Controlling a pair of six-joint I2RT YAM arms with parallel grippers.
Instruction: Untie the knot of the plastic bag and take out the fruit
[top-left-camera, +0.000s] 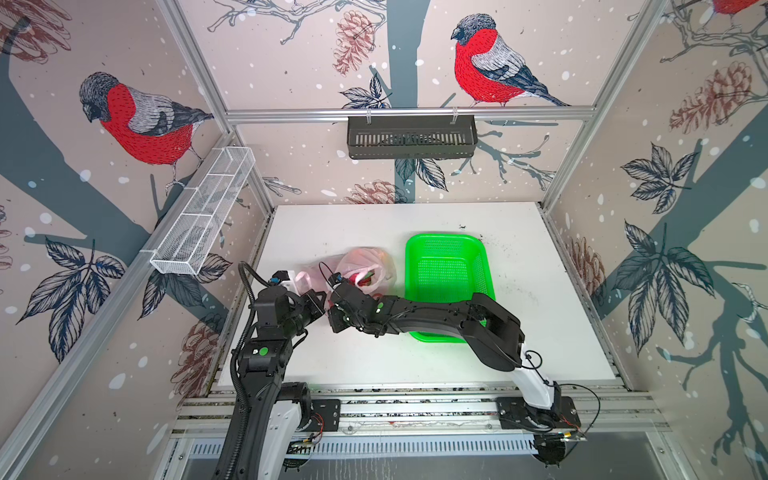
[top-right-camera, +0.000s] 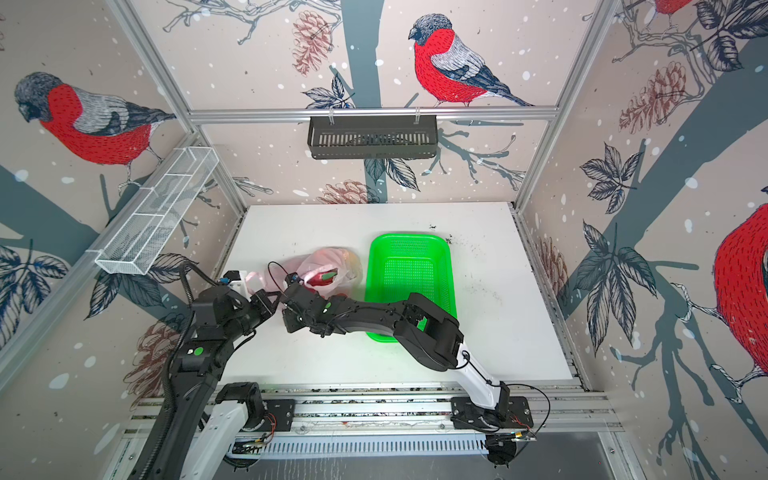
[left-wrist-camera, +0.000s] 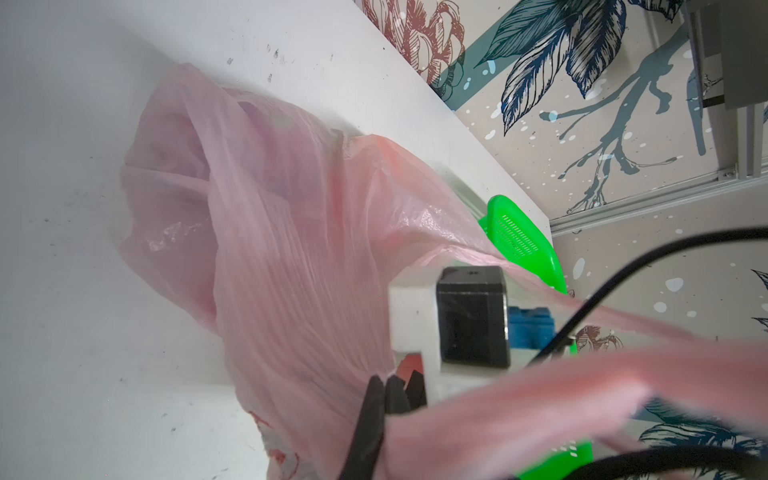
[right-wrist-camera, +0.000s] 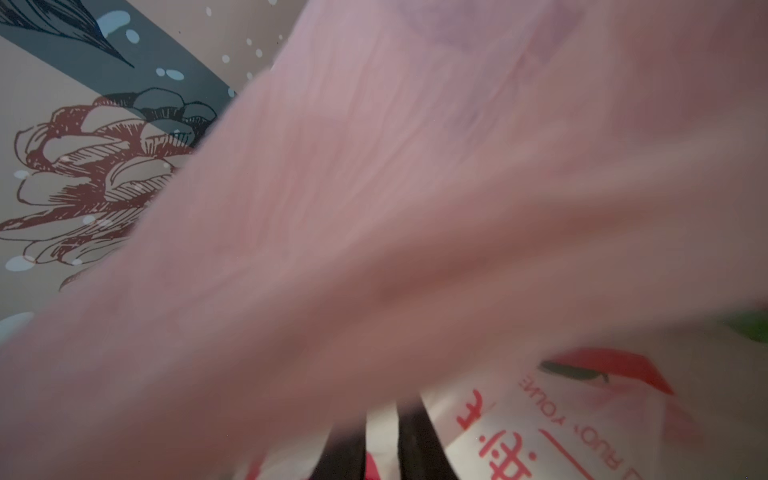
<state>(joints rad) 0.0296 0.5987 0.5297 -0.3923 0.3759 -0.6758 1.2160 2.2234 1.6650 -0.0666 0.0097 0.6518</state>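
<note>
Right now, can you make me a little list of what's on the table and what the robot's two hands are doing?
table: white, with dark specks
plastic bag: pink, lying left of the basket in both top views
fruit: red with a green tip, inside the bag
basket: green, no fruit in the part that shows
left gripper: shut on the bag's film
right gripper: at the bag, grip unclear

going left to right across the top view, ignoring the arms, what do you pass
white wire rack on the left wall → plastic bag on the table → green basket just right of the bag
</note>
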